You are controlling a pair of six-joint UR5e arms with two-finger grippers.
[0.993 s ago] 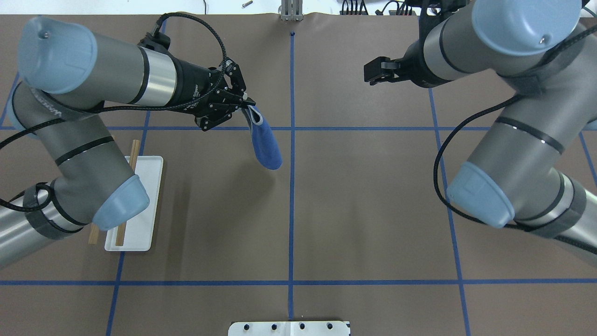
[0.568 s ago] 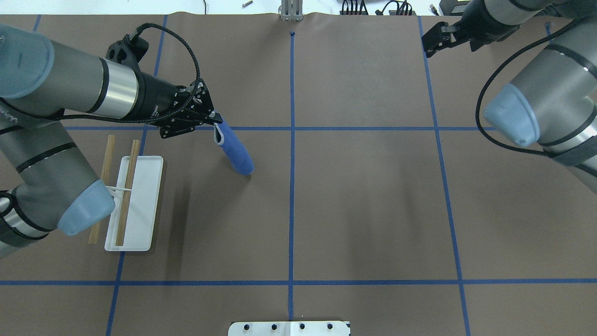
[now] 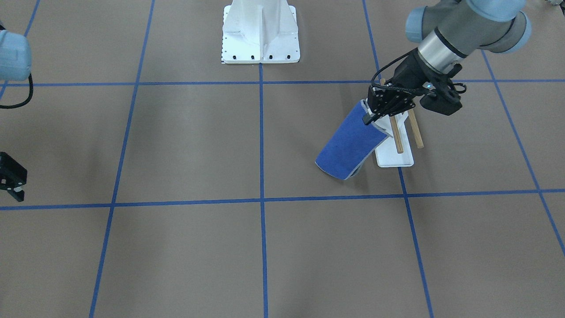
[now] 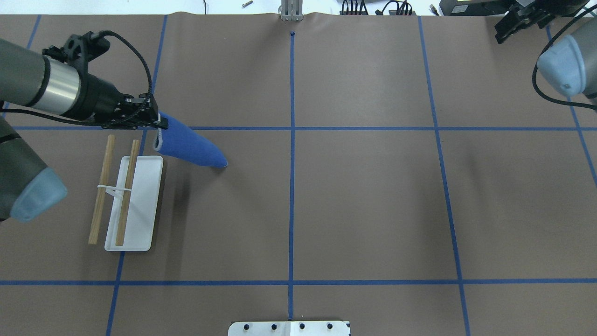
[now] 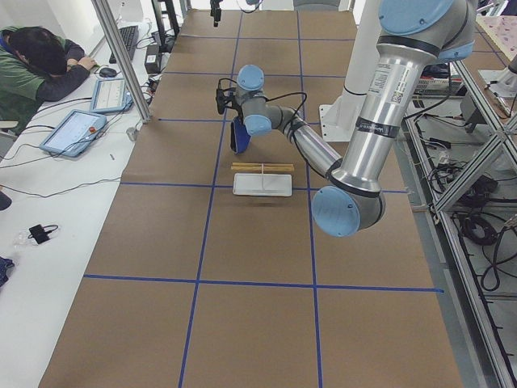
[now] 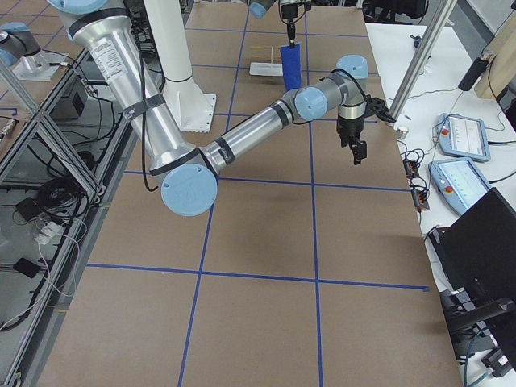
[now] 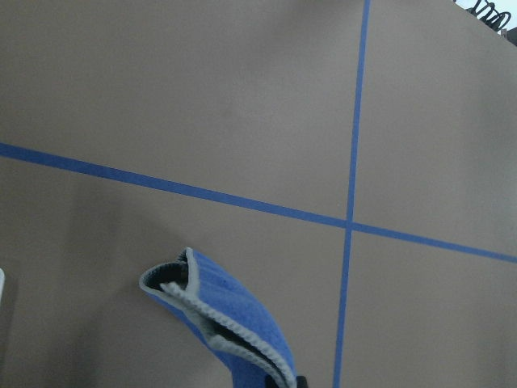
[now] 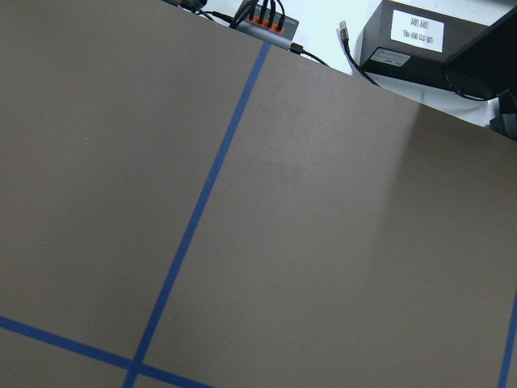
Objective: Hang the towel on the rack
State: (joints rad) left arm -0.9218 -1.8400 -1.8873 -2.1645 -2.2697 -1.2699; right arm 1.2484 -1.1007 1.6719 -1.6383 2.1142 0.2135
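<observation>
My left gripper (image 4: 158, 122) is shut on one end of the royal-blue towel (image 4: 191, 147). The towel hangs down folded and slants to the right, its lower end close to the table. It hangs just past the far end of the rack (image 4: 140, 205), off the rack's right side and clear of the two wooden rods (image 4: 127, 191). The front view shows the left gripper (image 3: 368, 118), the towel (image 3: 351, 143) and the rack (image 3: 395, 154). The left wrist view shows the towel's grey-trimmed edge (image 7: 234, 323). My right gripper (image 4: 506, 29) is open and empty at the far right corner.
The white bolted robot mount (image 4: 289, 328) is at the near middle edge. Blue tape lines grid the brown table cover. Cables and a black box lie past the far edge. An operator sits at a side desk in the left exterior view.
My left gripper has carried the towel leftwards, from near the centre line to the rack's far end. My right arm has pulled back to the far right corner.
</observation>
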